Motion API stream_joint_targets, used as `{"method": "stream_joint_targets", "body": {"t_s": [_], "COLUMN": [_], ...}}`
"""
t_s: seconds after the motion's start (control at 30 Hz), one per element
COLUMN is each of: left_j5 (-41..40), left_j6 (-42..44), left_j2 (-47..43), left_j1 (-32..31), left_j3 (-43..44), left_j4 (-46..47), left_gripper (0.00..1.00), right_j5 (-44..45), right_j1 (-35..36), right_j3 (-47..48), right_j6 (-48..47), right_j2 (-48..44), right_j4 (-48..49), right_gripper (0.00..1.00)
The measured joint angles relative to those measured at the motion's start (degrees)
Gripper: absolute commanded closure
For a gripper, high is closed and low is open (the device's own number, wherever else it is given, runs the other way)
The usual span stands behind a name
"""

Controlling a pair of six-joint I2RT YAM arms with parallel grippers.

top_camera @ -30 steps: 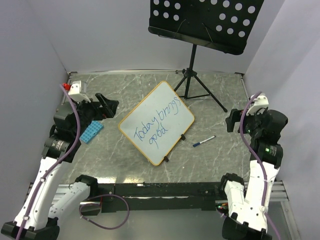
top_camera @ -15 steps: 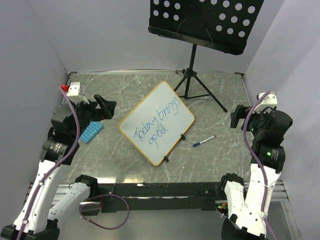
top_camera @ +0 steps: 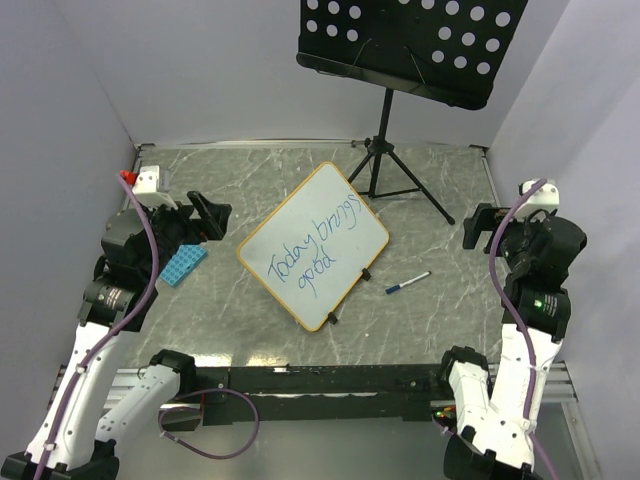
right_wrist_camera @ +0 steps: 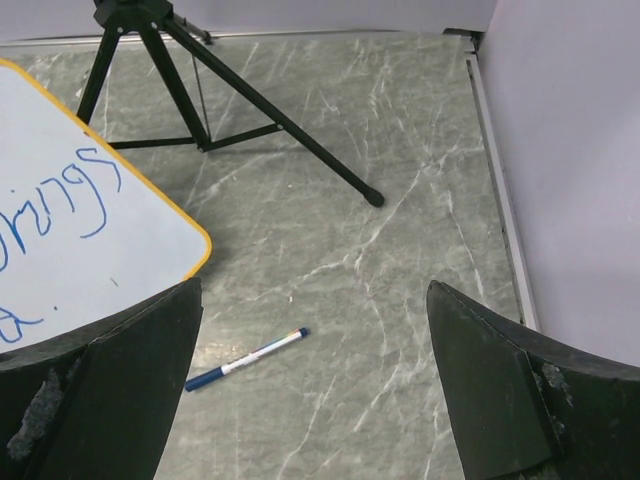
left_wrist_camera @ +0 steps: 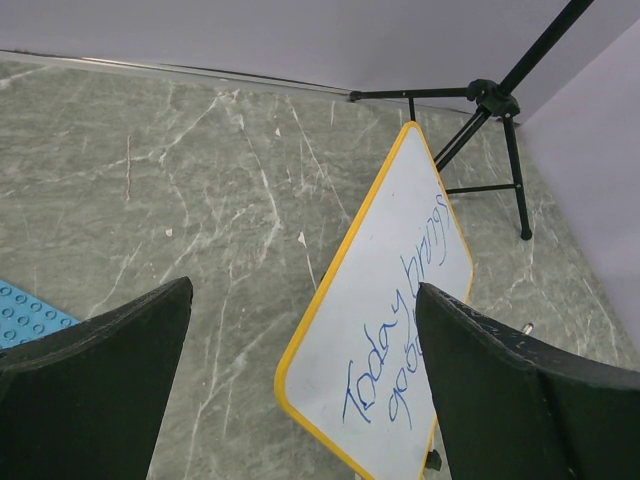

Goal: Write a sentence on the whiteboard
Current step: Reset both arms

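The whiteboard (top_camera: 313, 245), white with a thin orange-yellow frame, lies tilted in the middle of the table. The sentence (top_camera: 305, 256) on it reads "Today brings good" in blue, in two lines. My left gripper (top_camera: 207, 214) hovers to the board's left, open and empty; its wrist view shows the whiteboard (left_wrist_camera: 390, 320) and the sentence (left_wrist_camera: 400, 370) between the open left gripper (left_wrist_camera: 303, 288) fingers. My right gripper (top_camera: 478, 226) is raised at the far right, open and empty. Below the open right gripper (right_wrist_camera: 315, 285), a blue-capped marker (right_wrist_camera: 245, 360) lies loose beside the board's corner (right_wrist_camera: 70, 240).
The marker (top_camera: 408, 283) lies on the table just right of the board. A black perforated music stand (top_camera: 410, 40) on a tripod (top_camera: 385, 165) rises behind the board. A blue studded plate (top_camera: 183, 263) lies at the left, under my left arm. Walls close three sides.
My right arm has drawn back to the right and risen, away from the marker. My left arm has barely moved. Board and marker have not moved.
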Motion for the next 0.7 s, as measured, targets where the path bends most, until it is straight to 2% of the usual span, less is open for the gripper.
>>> {"method": "stream_joint_targets", "body": {"t_s": [0.7], "left_j5": [-0.07], "left_j6": [0.68], "left_j2": [-1.14], "left_j1": [0.00], "left_j3": [0.33], "left_j4": [-0.11], "left_gripper": [0.04], "right_j5": [1.03], "right_j1": [-0.02], "right_j3": [-2.27], "right_j6": [0.44], "right_j2": [-0.24], "right_j4": [2.49], "right_gripper": [0.00]}}
